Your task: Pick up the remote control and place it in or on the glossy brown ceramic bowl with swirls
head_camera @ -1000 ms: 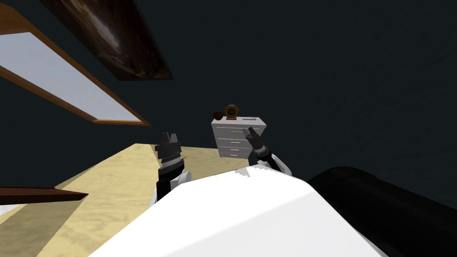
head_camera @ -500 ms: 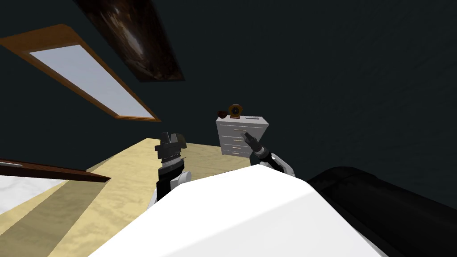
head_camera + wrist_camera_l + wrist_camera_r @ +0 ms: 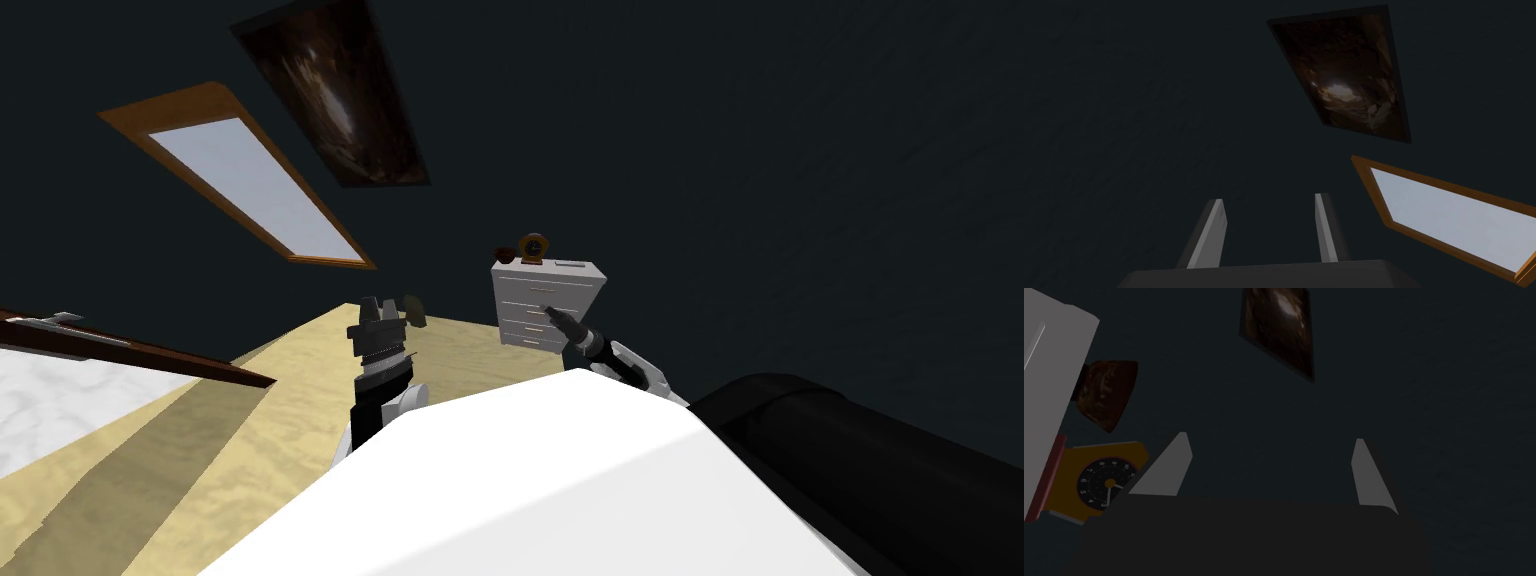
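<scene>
- Left pincer (image 3: 378,303): raised in front of the torso, above the pale wooden floor (image 3: 270,400). Its fingers (image 3: 1210,235) stand apart with nothing between them
- Right pincer (image 3: 1271,438): held out toward a white chest of drawers (image 3: 545,310) that stands against the dark wall. Its blades are spread wide and grip nothing
- Brown bowl (image 3: 505,256): sits on the chest's top at the end nearer the window. The right wrist view shows it glossy with mottled brown markings, and it is well clear of both pincers
- Clock (image 3: 535,247): orange case, dark dial, upright just beside the bowl on the same top. In the right wrist view it lies close by one blade of the right pincer
- Remote control (image 3: 570,264): a flat grey slab on the chest's top, on the side of the clock away from the bowl. It is too small to confirm any detail, lies apart from the bowl, and neither pincer touches it
- Wall: carries a dark brown painting (image 3: 340,95) and a wood-framed window (image 3: 260,190), both on the left pincer's side of the chest
</scene>
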You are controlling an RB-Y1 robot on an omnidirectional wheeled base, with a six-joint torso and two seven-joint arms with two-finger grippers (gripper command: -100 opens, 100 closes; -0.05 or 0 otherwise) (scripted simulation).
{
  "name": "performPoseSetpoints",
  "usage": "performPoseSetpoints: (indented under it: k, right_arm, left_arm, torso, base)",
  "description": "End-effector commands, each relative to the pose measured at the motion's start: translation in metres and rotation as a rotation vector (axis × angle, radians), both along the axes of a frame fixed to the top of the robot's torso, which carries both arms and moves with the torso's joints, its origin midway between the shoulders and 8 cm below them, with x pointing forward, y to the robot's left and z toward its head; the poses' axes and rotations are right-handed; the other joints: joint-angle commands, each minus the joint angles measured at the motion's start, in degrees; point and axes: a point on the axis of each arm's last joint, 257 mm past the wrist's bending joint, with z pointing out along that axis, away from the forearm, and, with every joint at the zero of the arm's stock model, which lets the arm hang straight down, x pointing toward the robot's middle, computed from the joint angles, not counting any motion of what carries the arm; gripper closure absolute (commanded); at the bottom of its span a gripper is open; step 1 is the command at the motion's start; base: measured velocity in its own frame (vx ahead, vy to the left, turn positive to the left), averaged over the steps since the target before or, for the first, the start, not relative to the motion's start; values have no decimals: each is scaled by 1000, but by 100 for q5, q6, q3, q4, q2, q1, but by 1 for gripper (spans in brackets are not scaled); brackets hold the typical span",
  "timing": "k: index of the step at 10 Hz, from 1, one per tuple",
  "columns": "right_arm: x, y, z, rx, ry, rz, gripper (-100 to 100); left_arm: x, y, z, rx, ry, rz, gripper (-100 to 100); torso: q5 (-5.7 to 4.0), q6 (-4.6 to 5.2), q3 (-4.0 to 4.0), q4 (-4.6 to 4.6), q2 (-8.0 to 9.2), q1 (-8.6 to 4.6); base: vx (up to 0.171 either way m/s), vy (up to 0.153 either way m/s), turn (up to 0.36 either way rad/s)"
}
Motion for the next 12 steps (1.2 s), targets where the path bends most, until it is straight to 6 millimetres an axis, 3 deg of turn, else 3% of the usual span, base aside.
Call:
performPoseSetpoints:
  k: [1, 2, 4, 5, 10, 11, 12]
  right_arm:
    - [-2, -1, -8, -50, 13, 22, -100]
    - [-2, -6, -23, -94, 31, 31, -100]
    - [-4, -7, -28, -141, 39, 53, -100]
    - [-3, -15, -43, -192, 58, 61, -100]
    - [-6, -31, -65, -325, 90, 103, -100]
    - [-4, -45, -79, -385, 109, 107, -100]
    - [-5, -48, -80, -413, 113, 119, -100]
  left_arm:
    - [0, 0, 0, 0, 0, 0, 0]
    - [0, 0, 0, 0, 0, 0, 0]
    - [0, 0, 0, 0, 0, 0, 0]
    - [0, 0, 0, 0, 0, 0, 0]
    - [0, 0, 0, 0, 0, 0, 0]
    - [0, 0, 0, 0, 0, 0, 0]
    - [0, 0, 0, 0, 0, 0, 0]
  torso:
    - [0, 0, 0, 0, 0, 0]
    - [1, 3, 1, 1, 1, 0]
    - [1, 4, 4, 2, 5, 2]
    - [0, 5, 0, 1, -1, -5]
    - [-1, 5, -3, 0, -6, -6]
    - [-2, 5, -4, -1, -9, -8]
    - [-1, 0, -5, -2, -10, -7]
  base:
    - [-44, 28, 102]
    - [-56, 43, 183]
    - [-40, 23, 29]
    - [-33, 22, 170]
    - [-21, 14, 66]
    - [-15, 15, 196]
    - [-16, 9, 90]
